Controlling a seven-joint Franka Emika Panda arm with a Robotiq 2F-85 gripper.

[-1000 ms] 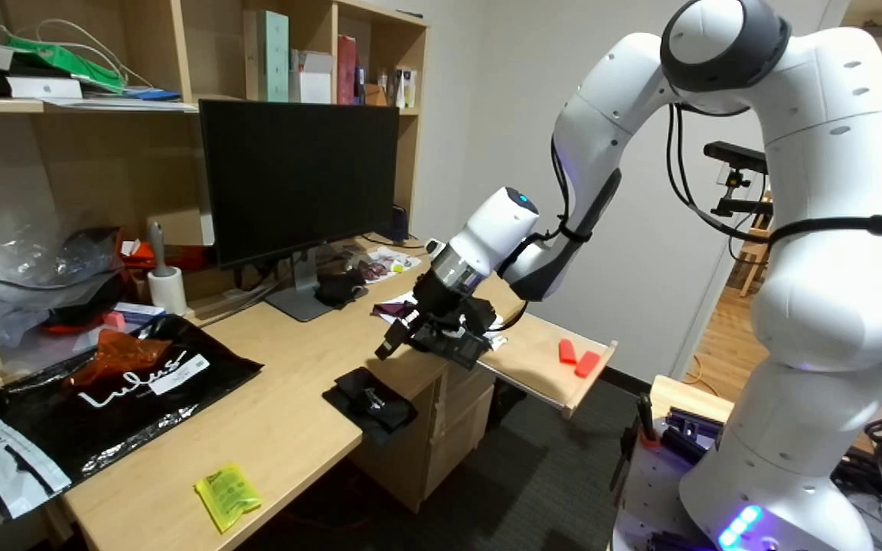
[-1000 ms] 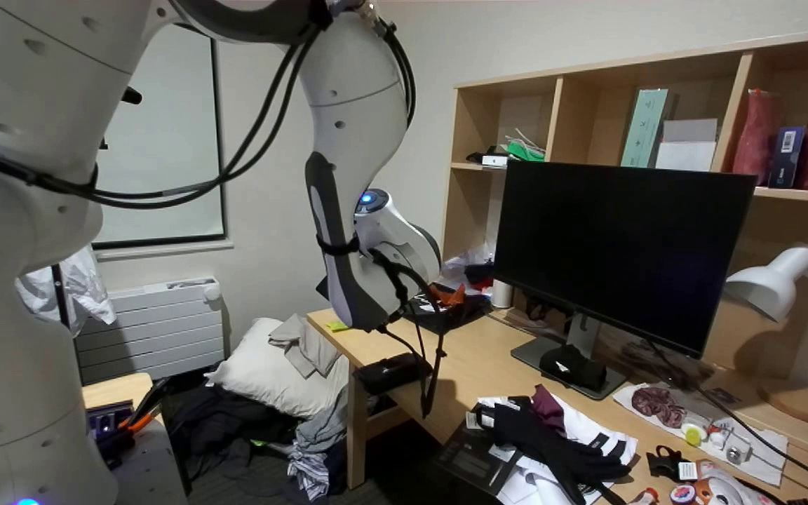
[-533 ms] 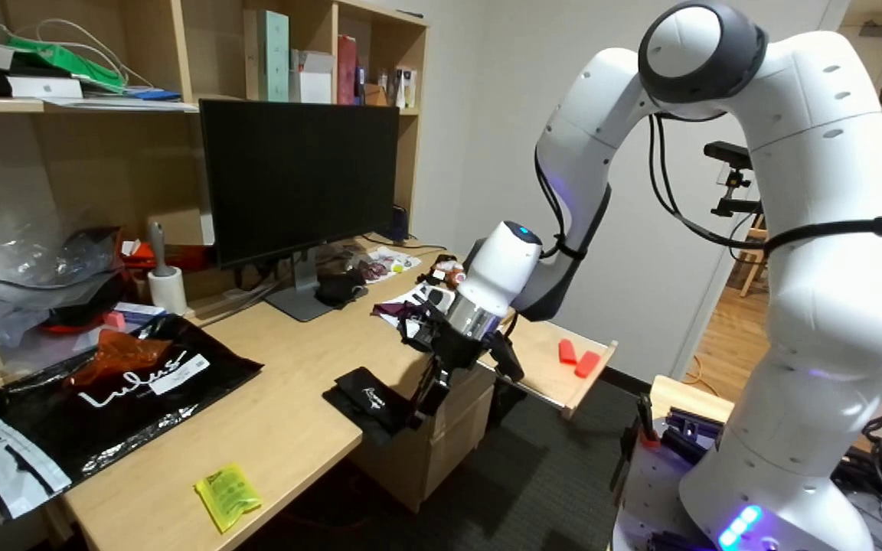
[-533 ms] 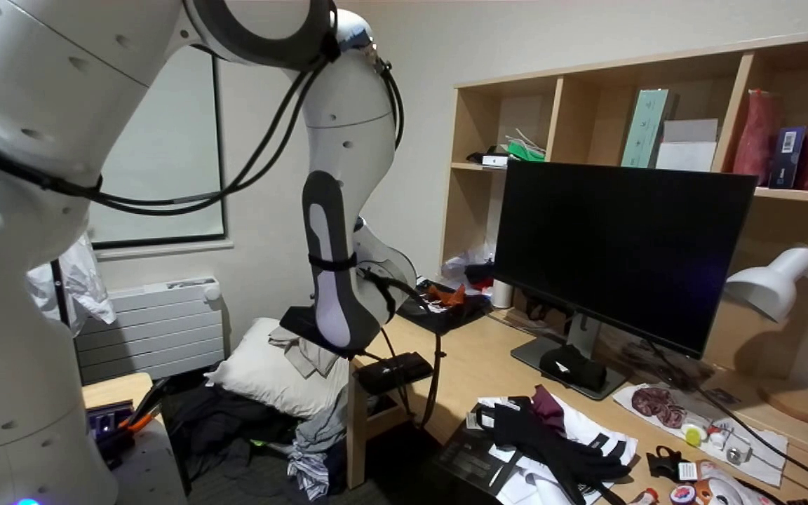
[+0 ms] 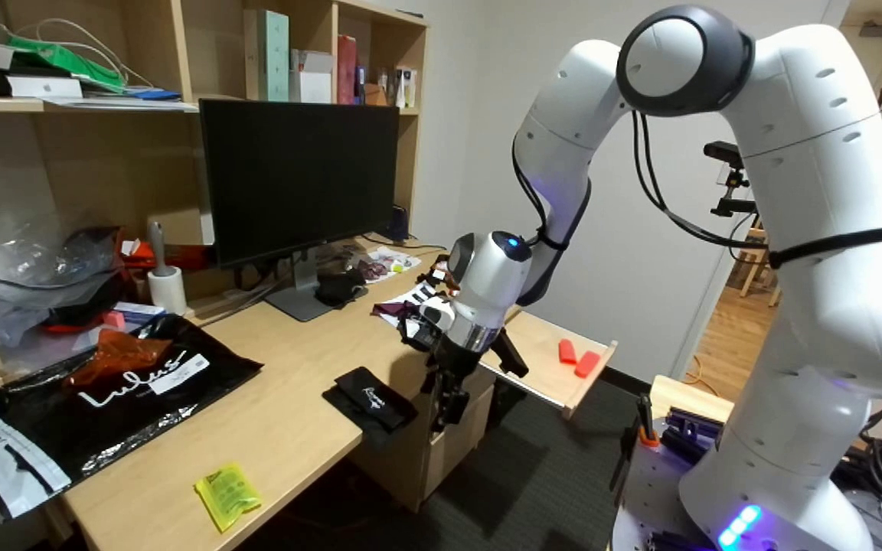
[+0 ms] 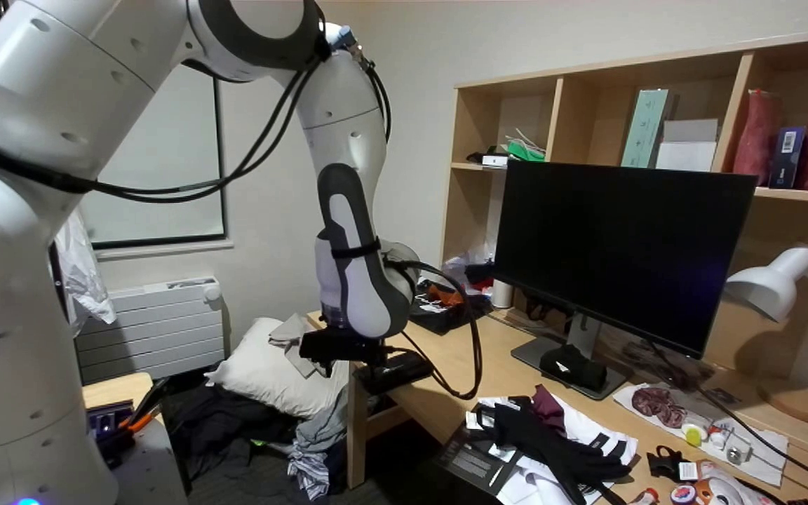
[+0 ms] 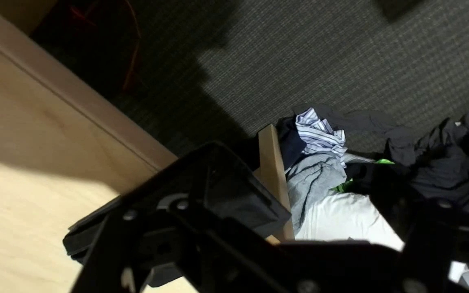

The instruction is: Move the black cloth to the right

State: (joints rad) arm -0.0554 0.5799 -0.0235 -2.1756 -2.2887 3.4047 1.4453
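The black cloth [image 5: 370, 402], folded roughly square with small white lettering, lies at the desk's front edge, a flap jutting past it. An exterior view from elsewhere shows the same black cloth [image 6: 404, 372] partly behind the arm. My gripper [image 5: 449, 409] points down just to the right of the cloth, before the drawer unit. In the wrist view the gripper [image 7: 293, 183] is open, its dark fingers [image 7: 391, 199] wide apart with nothing held. There the left finger covers part of the black cloth [image 7: 246, 199]. Whether they touch, I cannot tell.
A yellow-green pad [image 5: 227, 496] and a large printed black sheet [image 5: 204, 360] lie further left on the desk. A monitor [image 5: 303, 176] stands behind. Black gloves [image 6: 551, 442] lie on papers. A pulled-out drawer [image 5: 525, 356] holds red pieces [image 5: 586, 363]. Clothes [image 6: 306, 428] heap on the floor.
My gripper has turned from pointing left to pointing down and sunk lower beside the desk edge. Its jaws have opened. The black cloth lies where it lay.
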